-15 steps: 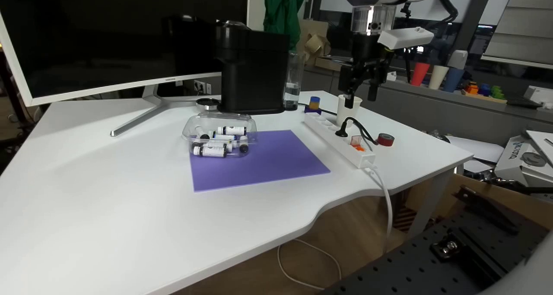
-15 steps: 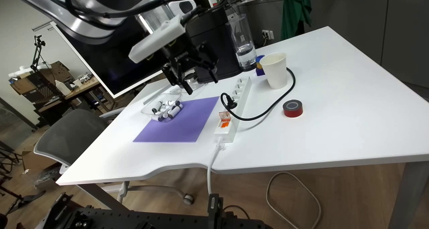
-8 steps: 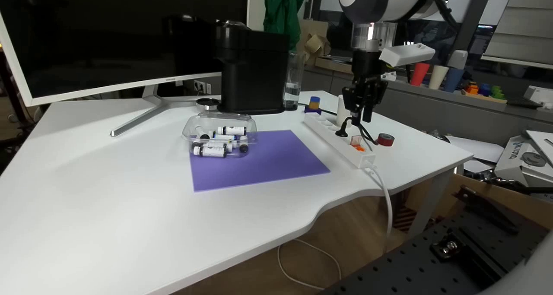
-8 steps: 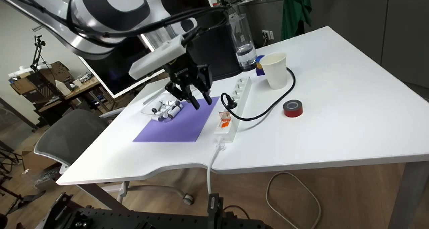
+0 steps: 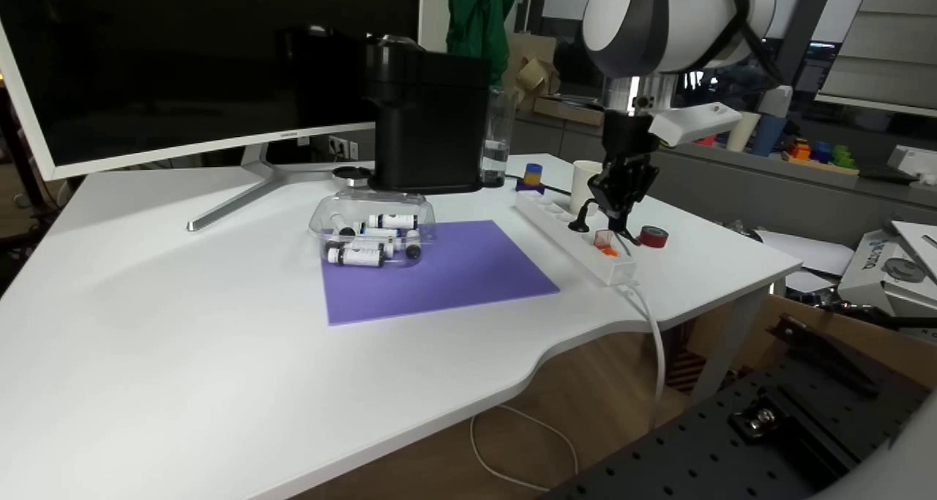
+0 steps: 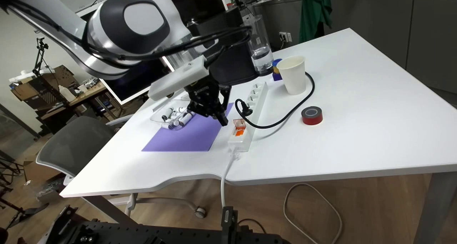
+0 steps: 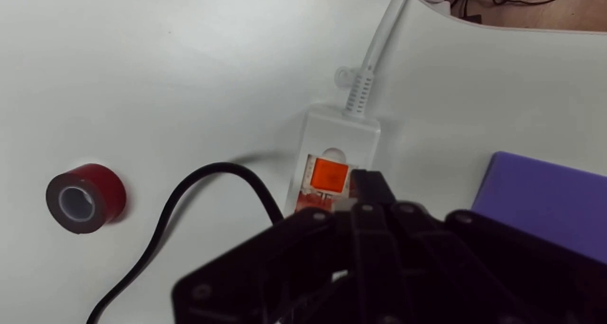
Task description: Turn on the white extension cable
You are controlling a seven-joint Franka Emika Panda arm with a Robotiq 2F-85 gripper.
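The white extension cable [image 6: 261, 94] lies on the table, a long socket strip with its white cord [image 7: 380, 41] running off the table's edge. At the cord end is an orange-red switch [image 7: 329, 175], with a clear reddish flap [image 6: 240, 123] raised beside it. A black plug [image 6: 245, 109] sits in one of the sockets. My gripper [image 7: 365, 174] is shut, fingertips pressed together with nothing between them. In the wrist view the tips appear just beside the switch; in an exterior view the gripper [image 6: 222, 122] hangs above the table near that end. Contact is not visible.
A black cord [image 6: 285, 119] loops from the plug past a white cup [image 6: 292, 76] and a red tape roll [image 6: 312, 116]. Beside the strip lies a purple mat [image 5: 446, 280], a clear box [image 5: 320, 222] of small bottles partly on it. A black machine [image 5: 432, 127] stands behind.
My gripper has gone from open to shut. It has come down and moved closer to the switch end of the strip. The strip, plug and flap have stayed in place.
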